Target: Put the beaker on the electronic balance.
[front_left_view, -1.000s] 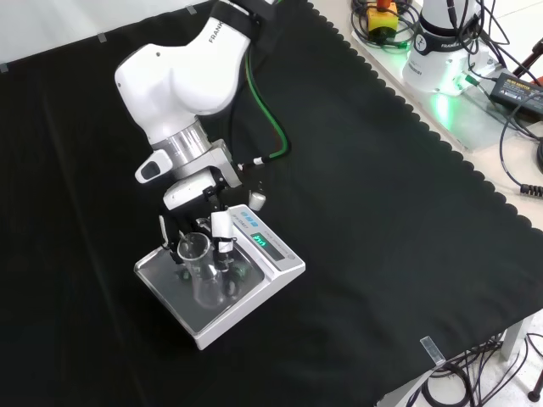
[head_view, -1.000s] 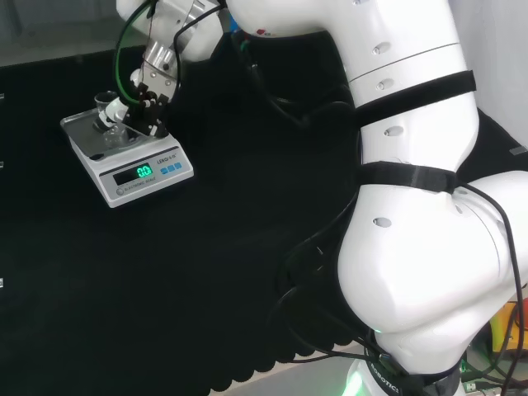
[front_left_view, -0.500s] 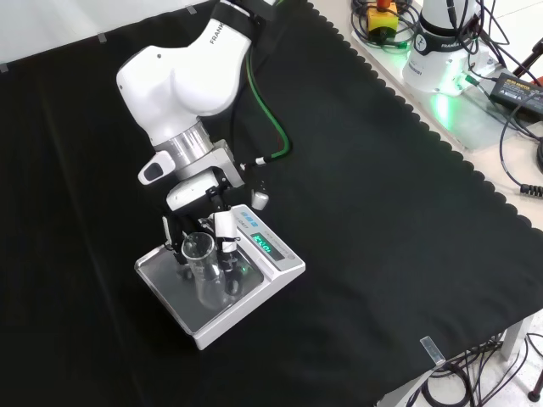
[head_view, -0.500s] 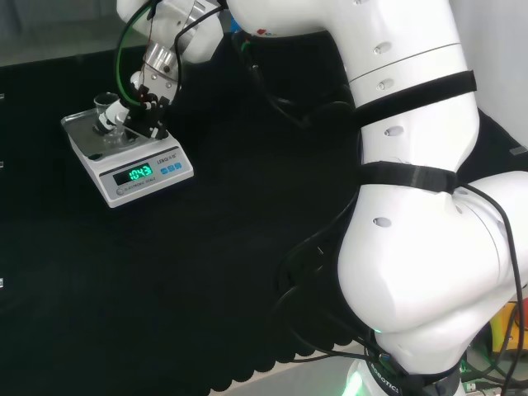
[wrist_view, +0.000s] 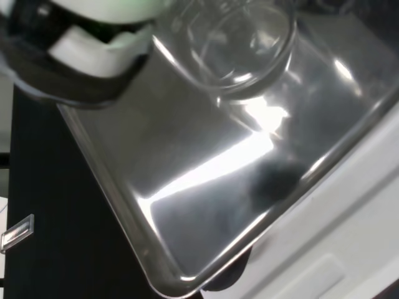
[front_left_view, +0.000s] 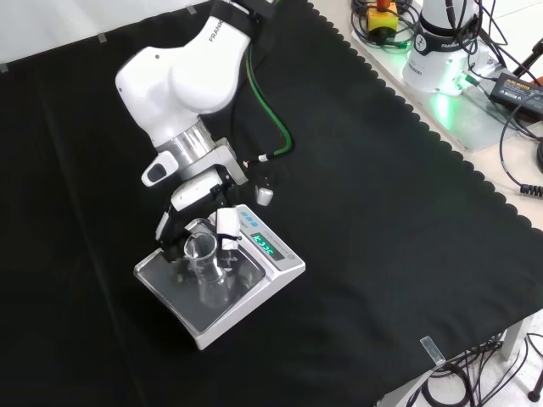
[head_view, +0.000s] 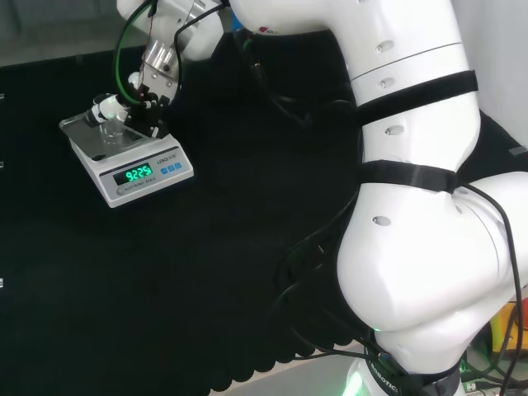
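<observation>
A clear glass beaker (front_left_view: 204, 264) stands upright on the steel pan of the white electronic balance (front_left_view: 254, 284), whose green display is lit. In the head view the beaker (head_view: 111, 129) sits on the balance (head_view: 157, 169) at the far left. The black and white hand (front_left_view: 197, 222) hangs just above and behind the beaker, its fingers (front_left_view: 225, 233) spread to either side of the rim. In the head view the hand (head_view: 136, 106) is over the pan. The wrist view has the beaker (wrist_view: 240, 43) on the shiny pan (wrist_view: 206, 187), a white finger (wrist_view: 93, 47) beside it.
Black cloth (front_left_view: 382, 212) covers the bench all round the balance. The arm's white links (head_view: 412, 206) rise at the right of the head view. Cables and a power base (front_left_view: 441, 51) lie past the cloth's scalloped edge in the front view.
The beaker came to rest on the pan and the display went from zero to a reading. The fingers have since spread apart and the hand has moved slightly sideways.
</observation>
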